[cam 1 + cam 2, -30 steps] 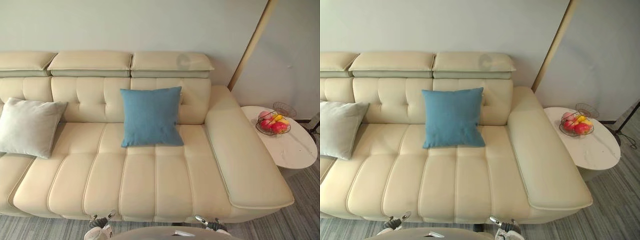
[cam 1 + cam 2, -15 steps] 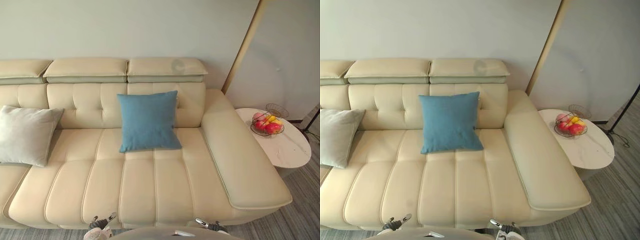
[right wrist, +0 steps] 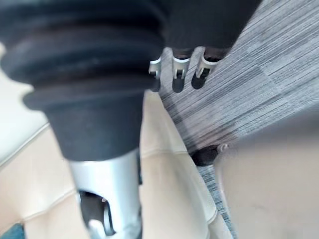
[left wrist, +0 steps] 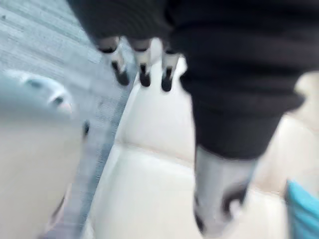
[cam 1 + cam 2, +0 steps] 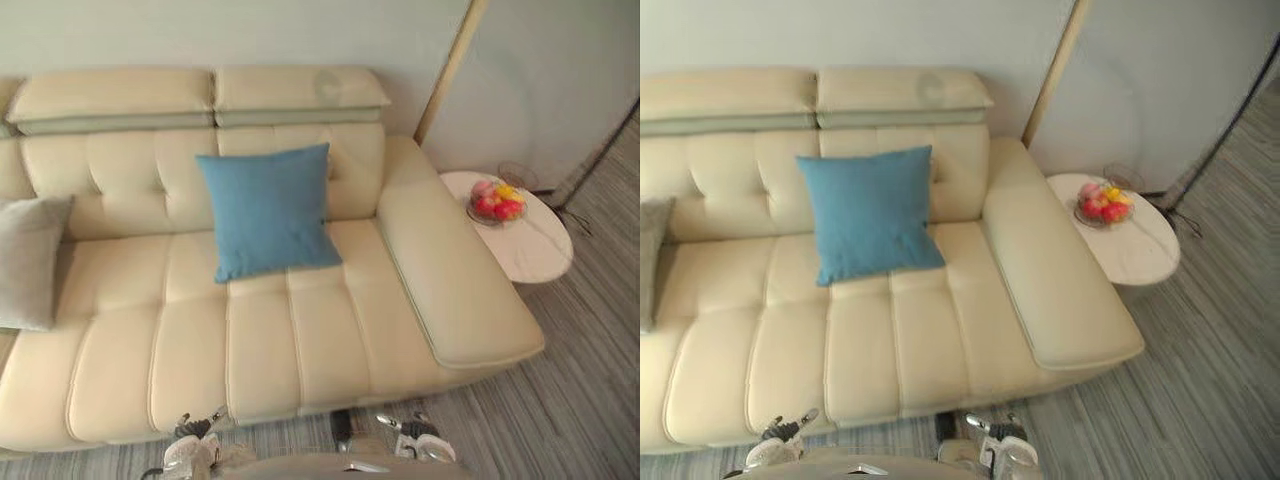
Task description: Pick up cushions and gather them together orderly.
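A blue cushion leans upright against the backrest in the middle of the cream leather sofa. A light grey cushion leans at the sofa's left end, cut off by the picture's edge. My left hand and right hand hang low in front of the sofa's front edge, far from both cushions. In the left wrist view the left hand's fingers are relaxed and hold nothing; a corner of the blue cushion shows past the thumb. The right hand's fingers are likewise straight and hold nothing.
The sofa's wide right armrest runs forward. Beyond it stands a round white side table with a wire fruit bowl. A slanted wooden pole rises behind the armrest. Grey striped carpet covers the floor.
The whole picture has shifted left and slightly up, so the camera has moved; more floor shows at the right. The cushions have not moved, and the hands remain low.
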Robot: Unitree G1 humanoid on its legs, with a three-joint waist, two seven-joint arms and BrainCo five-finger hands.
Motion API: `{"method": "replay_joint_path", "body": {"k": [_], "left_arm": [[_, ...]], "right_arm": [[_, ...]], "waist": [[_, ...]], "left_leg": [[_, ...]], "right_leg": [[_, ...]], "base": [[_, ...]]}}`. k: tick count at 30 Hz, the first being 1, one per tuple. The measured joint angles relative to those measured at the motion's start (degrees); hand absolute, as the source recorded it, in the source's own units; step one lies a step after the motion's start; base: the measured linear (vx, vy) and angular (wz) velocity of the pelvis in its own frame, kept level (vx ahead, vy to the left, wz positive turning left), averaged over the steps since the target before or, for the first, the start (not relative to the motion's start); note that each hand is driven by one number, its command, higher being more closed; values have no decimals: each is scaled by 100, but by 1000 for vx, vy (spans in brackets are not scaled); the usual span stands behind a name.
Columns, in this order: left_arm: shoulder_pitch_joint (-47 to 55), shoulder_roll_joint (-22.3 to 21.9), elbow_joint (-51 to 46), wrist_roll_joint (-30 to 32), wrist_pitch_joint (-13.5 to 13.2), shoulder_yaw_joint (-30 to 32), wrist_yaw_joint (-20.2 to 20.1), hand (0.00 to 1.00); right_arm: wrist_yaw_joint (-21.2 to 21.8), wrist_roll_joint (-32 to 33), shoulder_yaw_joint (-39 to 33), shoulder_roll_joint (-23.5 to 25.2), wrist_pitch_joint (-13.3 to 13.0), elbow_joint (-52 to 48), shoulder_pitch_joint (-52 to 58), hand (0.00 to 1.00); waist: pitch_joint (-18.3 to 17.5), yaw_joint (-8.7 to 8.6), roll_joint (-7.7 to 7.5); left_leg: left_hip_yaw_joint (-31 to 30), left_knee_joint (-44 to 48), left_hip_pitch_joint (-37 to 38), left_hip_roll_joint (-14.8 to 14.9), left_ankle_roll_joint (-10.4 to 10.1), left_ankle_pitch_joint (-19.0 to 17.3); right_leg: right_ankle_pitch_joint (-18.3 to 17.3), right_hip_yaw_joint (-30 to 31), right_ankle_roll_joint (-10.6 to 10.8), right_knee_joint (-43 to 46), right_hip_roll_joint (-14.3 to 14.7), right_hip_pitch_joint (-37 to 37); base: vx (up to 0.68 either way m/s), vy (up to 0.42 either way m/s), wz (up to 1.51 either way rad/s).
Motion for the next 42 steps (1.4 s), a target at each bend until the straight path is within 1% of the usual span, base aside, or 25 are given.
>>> {"method": "replay_joint_path", "body": {"k": [1,2,3,4,5,6,8,9,10,13,17,19,20,21,22,23,24,25,26,27,28,29,31,41,42], "left_arm": [[-2,28,-39,-9,-1,-133,52,0],[12,43,-51,-20,-1,-159,61,0],[31,136,-30,-113,13,-157,88,0],[17,113,24,-120,42,-162,92,0],[111,25,7,-124,59,-179,95,0],[73,80,-65,-166,39,-296,150,0],[30,221,-65,-296,60,-437,150,0],[37,221,-43,-302,60,-487,156,0],[60,158,-11,-333,56,-600,154,0],[158,142,-47,-332,47,-718,143,0],[221,98,-129,-328,44,-727,135,0],[232,110,-125,-318,48,-737,130,0],[212,141,-137,-318,49,-720,123,0],[194,119,-161,-317,49,-715,120,0],[228,34,-174,-294,53,-724,122,0],[256,-19,-163,-272,60,-721,121,0],[284,-42,-169,-229,60,-721,116,0],[280,43,-172,-209,68,-723,112,0],[290,119,-177,-205,67,-692,112,0],[219,88,-177,-195,67,-676,94,0],[281,-67,-107,-156,74,-658,95,0],[287,-50,2,-151,85,-647,85,0],[334,64,10,-143,107,-663,88,0],[388,118,248,-102,109,-736,-19,0],[343,146,329,-95,110,-558,-136,0]], "right_arm": [[-4,-29,13,6,3,34,89,0],[-4,-38,33,13,1,50,111,0],[6,-76,55,23,-16,209,73,0],[3,-84,59,28,-15,258,-65,0],[-8,-85,35,-64,-2,273,-142,0],[-53,-85,78,-36,13,285,-422,0],[-64,-83,212,-13,4,340,-645,0],[-63,-82,257,-27,-19,311,-692,0],[-69,-82,258,-67,-50,252,-678,0],[-76,-82,256,-71,-30,262,-367,0],[-111,-81,249,-147,-12,251,-247,0],[-121,-81,205,-189,4,248,-171,0],[-122,-81,180,-165,3,247,-124,0],[-123,-80,146,-184,8,250,-108,0],[-127,-80,69,-238,13,244,-45,0],[-126,-79,12,-249,8,211,-30,0],[-129,-74,-76,-279,11,203,-9,0],[-122,-74,-204,-82,17,206,100,0],[-122,-75,-282,20,7,246,165,0],[-122,-75,-422,52,5,239,145,0],[-117,-76,-539,-95,13,204,139,0],[-119,-76,-586,-93,42,239,150,0],[-115,-63,-751,74,44,262,308,0],[-106,-56,-911,12,119,309,328,0],[-70,-75,-906,-15,150,498,267,0]], "waist": [[0,-8,-80],[-21,6,-128],[-106,-11,-225],[-123,63,-255],[-213,153,87],[-93,162,-179],[-4,218,-192],[45,203,-96],[193,118,147],[216,37,263],[236,4,318],[203,-13,258],[200,-23,135],[198,5,147],[126,-14,316],[97,-56,371],[55,-61,421],[-140,-155,33],[-189,-145,-39],[-123,-104,-19],[-213,-132,320],[-218,-132,283],[-423,-173,88],[-452,-190,58],[-521,-124,1]], "left_leg": [[-258,176,-27,-79,6,3],[-319,266,-57,-114,13,-1],[-577,504,-276,-256,95,57],[-749,385,-407,-292,262,140],[-966,-88,-472,-372,359,356],[-866,-237,-539,-579,207,578],[-880,60,-864,-603,187,566],[-911,138,-919,-564,178,569],[-1107,171,-908,-455,148,646],[-1288,96,-881,-371,41,769],[-1179,-335,-802,-313,-3,1089],[-1173,-799,-685,-427,-117,1108],[-1164,-587,-775,-500,63,1092],[-1170,-276,-834,-502,168,1022],[-1197,445,-854,-391,270,596],[-1185,433,-873,-375,198,453],[-1182,336,-875,-432,125,524],[-1123,-437,-586,-778,-5,686],[-1128,-260,-610,-853,95,524],[-1240,853,-777,-742,280,327],[-1536,641,-501,-542,146,-207],[-1480,537,-432,-585,41,-115],[-1360,-387,-159,-859,151,303],[-1353,-1596,512,-973,101,834],[-1360,-1629,825,-1024,156,780]], "right_leg": [[-479,-278,126,1362,-370,79],[-521,-296,179,1528,-480,155],[-520,-460,361,1363,-538,229],[-440,-412,501,703,-390,510],[-485,-201,528,-85,-248,834],[-990,-19,429,358,-404,778],[-1176,-92,410,-562,-404,1089],[-1142,-101,393,-791,-330,1191],[-928,-247,347,-1026,-193,1422],[-840,-391,273,-1107,-97,1545],[-611,-383,206,-1299,-15,1470],[-459,-372,168,-1442,-98,1421],[-387,-386,106,-1539,-210,1367],[-322,-390,88,-1520,-249,1325],[-283,-380,142,-1440,-219,1250],[-300,-391,171,-1394,-194,1221],[-261,-368,136,-1373,-198,1209],[-33,-342,101,-1756,-467,1225],[63,-372,201,-1843,-586,1234],[135,-361,252,-1831,-549,1250],[155,-353,311,-1895,-245,1299],[209,-276,352,-1953,-299,1324],[454,-165,244,-2289,-417,1313],[448,-67,260,-2544,-317,1461],[381,-84,393,-2533,-340,1666]], "base": [[-10,-58,70],[10,-92,84],[-89,-75,43],[-232,-39,28],[-255,14,7],[-246,-11,5],[-184,-92,-8],[-276,-102,2],[-244,-60,23],[-256,-45,33],[-205,-16,-7],[-178,19,2],[-127,59,1],[-117,118,-13],[-74,77,-15],[-110,95,-14],[-102,96,5],[-102,96,8],[-71,80,2],[-68,84,-20],[-68,84,-31],[-73,113,-33],[-31,35,-16],[10,-13,-4],[0,0,0]]}}
